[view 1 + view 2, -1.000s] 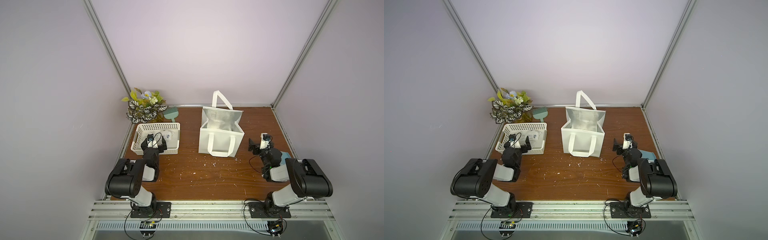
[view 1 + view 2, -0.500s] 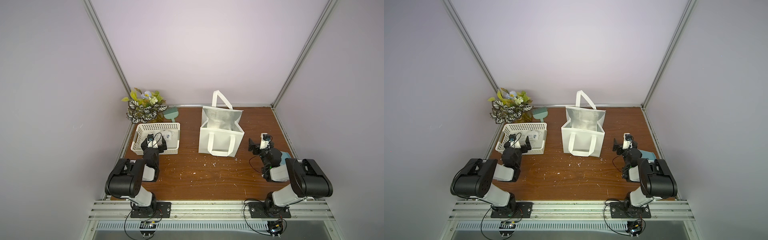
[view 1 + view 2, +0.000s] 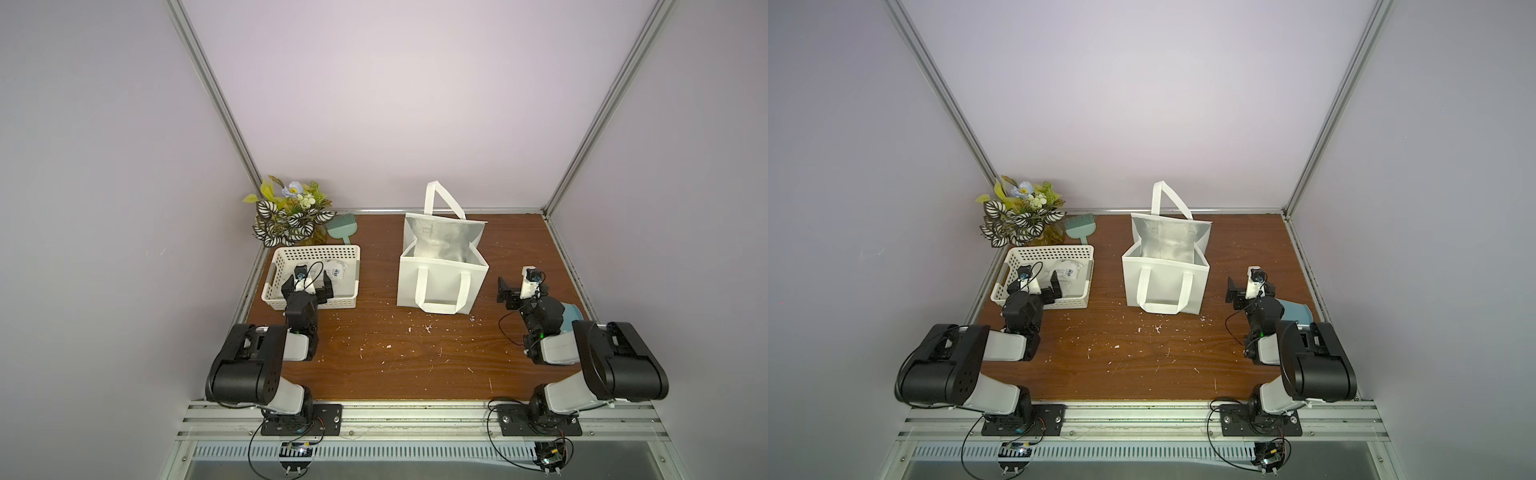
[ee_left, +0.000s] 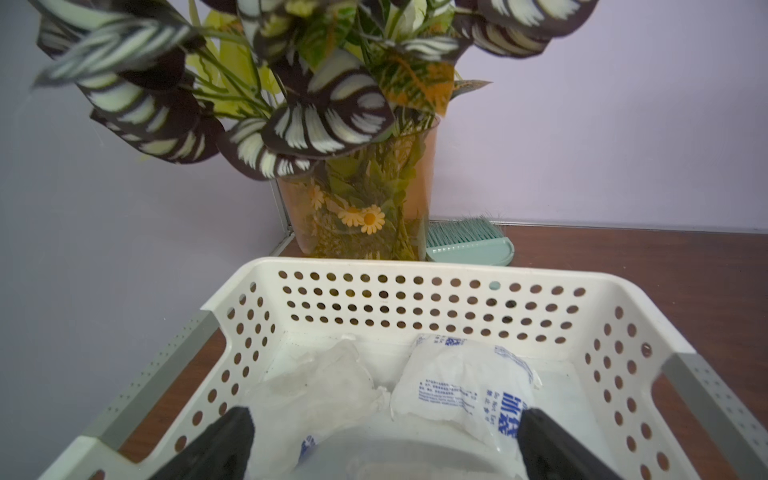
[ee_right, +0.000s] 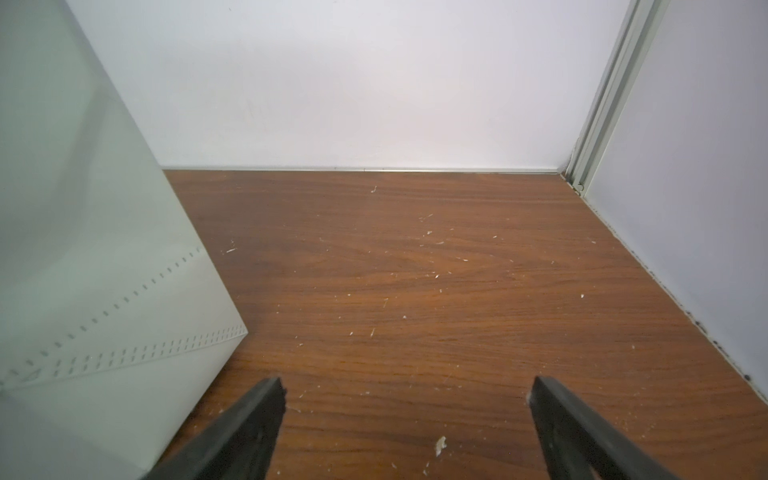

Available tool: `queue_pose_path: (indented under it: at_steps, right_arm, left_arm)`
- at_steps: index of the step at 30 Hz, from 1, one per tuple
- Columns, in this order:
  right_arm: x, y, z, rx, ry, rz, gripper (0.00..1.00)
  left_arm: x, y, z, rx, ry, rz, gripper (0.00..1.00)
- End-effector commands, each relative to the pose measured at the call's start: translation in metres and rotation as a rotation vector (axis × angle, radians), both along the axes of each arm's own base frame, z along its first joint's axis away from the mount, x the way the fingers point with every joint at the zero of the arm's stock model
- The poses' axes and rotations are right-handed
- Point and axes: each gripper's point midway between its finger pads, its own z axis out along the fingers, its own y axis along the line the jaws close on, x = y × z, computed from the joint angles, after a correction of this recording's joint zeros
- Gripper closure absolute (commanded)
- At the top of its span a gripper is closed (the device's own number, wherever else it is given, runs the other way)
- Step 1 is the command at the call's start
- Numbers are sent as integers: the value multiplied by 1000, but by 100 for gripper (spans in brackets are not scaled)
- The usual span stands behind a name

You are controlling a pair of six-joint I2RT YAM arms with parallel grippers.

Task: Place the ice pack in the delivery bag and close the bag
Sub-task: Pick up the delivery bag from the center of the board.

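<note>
Left claw (image 3: 308, 286): jaws wide apart, empty, over the basket's near end. Right claw (image 3: 519, 291): jaws apart, empty, beside the bag. Delivery bag (image 3: 440, 282): upright on the surface (image 3: 395, 353), mouth open. Basket (image 3: 316, 249): holds the ice pack (image 4: 461, 386), lying flat. Assessment: soft, saggy, probably slick; pinch across the plump middle, not the thin sealed edge.

Found the delivery bag (image 3: 440, 286) white outside, silver foil within. Noted a white basket (image 4: 436, 266) dotted with round holes, left of the bag, and in it the whitish ice pack (image 4: 457, 382) printed in blue. Saw dark leaves (image 4: 328, 120) striped cream over an orange-tinted vase (image 4: 415, 187) with yellow daisies (image 4: 372, 218). Recorded a mint-green brush (image 3: 340, 226), a brown wood-grain table (image 3: 395, 357) flecked white, and lilac walls (image 3: 374, 104).
</note>
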Motion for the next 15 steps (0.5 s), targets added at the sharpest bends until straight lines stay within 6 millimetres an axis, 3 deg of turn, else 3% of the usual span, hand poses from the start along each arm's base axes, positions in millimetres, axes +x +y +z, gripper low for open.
queue_pose_path:
  at_steps: [1, 4, 7, 11, 15]
  right_arm:
    - [-4, -19, 43, 43, -86, -124, 0]
    - [-15, -57, 65, 345, -102, -376, 0]
    - [-25, -69, 82, 536, -103, -483, 0]
    - [-14, -43, 125, 551, -106, -310, 0]
    - [4, -10, 160, 496, 13, -172, 0]
  left_arm:
    - [7, 18, 23, -79, 50, 128, 0]
    - [13, 24, 45, -214, 115, 175, 1]
    - [12, 22, 63, -324, 158, 204, 0]
    - [13, -1, 83, -379, 199, 79, 0]
    - [9, -21, 87, -418, 235, -27, 0]
